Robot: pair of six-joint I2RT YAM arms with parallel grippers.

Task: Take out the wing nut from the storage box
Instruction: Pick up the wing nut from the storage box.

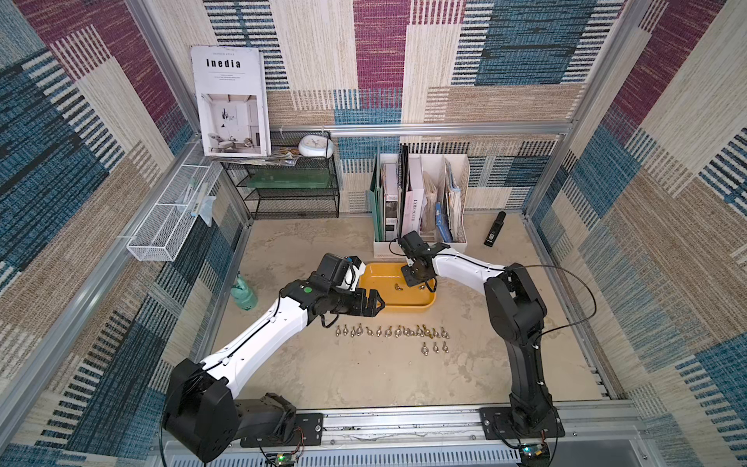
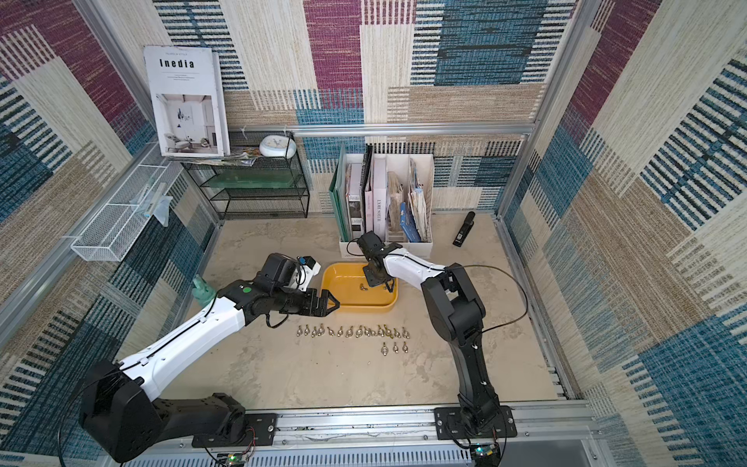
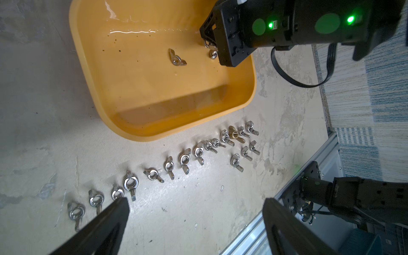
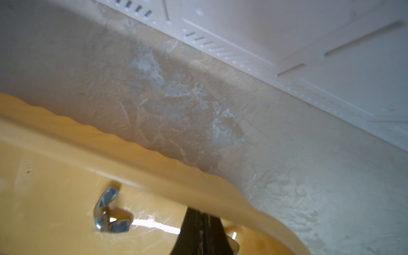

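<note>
The yellow storage box (image 1: 404, 308) sits in the middle of the table (image 1: 364, 376), just in front of the white file holder (image 1: 382, 250). Inside I count two for sure: one wing nut (image 3: 177, 59) loose on its floor, and a second nut (image 3: 213, 54) right by the right tool (image 3: 207, 42). That tool is down in the box with its jaws closed, and I can't tell if anything's pinched. The left tool (image 1: 378, 302) hangs wide open at the box's near corner, holding nothing. Out on the table there's a row of fourteen nuts (image 3: 185, 159), including a brass one (image 3: 235, 133), plus three more (image 3: 246, 152) beside it.
</note>
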